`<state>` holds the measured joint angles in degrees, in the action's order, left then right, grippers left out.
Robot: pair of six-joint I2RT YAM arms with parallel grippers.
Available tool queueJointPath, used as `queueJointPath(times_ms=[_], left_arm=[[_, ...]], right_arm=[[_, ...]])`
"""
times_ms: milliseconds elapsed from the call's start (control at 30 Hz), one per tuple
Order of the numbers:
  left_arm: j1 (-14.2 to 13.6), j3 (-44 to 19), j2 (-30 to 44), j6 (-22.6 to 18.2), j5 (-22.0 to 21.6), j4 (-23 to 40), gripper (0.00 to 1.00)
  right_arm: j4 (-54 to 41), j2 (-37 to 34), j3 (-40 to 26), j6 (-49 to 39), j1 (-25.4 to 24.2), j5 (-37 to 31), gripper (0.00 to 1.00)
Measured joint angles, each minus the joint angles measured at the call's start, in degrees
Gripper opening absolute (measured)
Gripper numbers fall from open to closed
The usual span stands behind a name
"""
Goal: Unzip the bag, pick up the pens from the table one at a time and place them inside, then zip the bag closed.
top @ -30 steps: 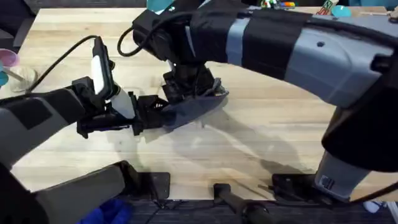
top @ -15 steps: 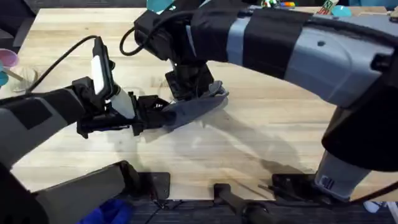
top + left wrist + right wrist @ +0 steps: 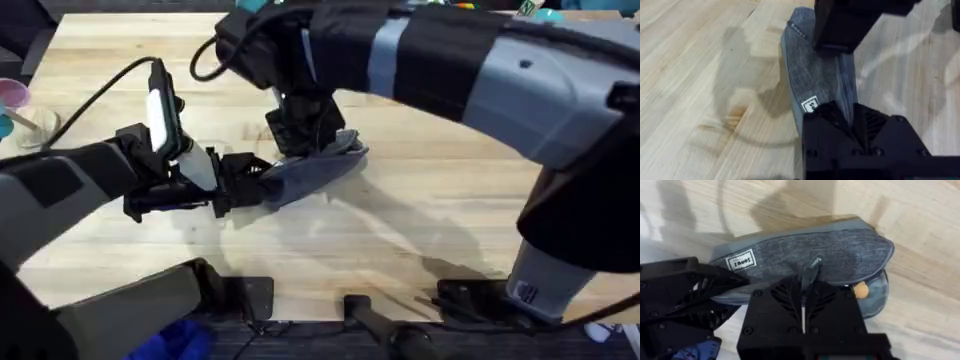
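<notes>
Step in hand — working the zipper.
Left end effector (image 3: 240, 185) clamps the bag (image 3: 310, 172) end above the bench (image 3: 420, 215); right end effector (image 3: 803, 296) pinches the zipper pull — next, slide along.

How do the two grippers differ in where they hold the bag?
The left gripper clamps the bag at its near end, reaching in level with the table. The right gripper comes from above and pinches the zipper pull mid-length. Both are black and shut on the bag.
</notes>
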<state>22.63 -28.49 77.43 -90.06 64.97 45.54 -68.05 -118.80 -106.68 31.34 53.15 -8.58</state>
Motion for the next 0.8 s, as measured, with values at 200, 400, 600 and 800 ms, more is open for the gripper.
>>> queueJointPath(times_ms=[200,400,600,800], left_arm=[[0.0,0.0,-0.01,0.0,0.31,-0.39,0.04],[0.0,0.0,0.0,0.0,0.31,-0.59,0.04],[0.0,0.0,0.0,0.0,0.31,-0.64,0.04],[0.0,0.0,0.0,0.0,0.42,-0.81,0.04]], right_arm=[[-2.68,0.0,-3.19,-0.29,-0.98,0.0,0.031],[-3.91,0.0,-4.5,-0.96,-1.1,-0.58,0.031],[-4.79,0.0,-4.59,-1.16,-1.24,-0.86,0.031],[-6.43,0.0,-4.61,-1.16,-2.73,-0.46,0.031]])
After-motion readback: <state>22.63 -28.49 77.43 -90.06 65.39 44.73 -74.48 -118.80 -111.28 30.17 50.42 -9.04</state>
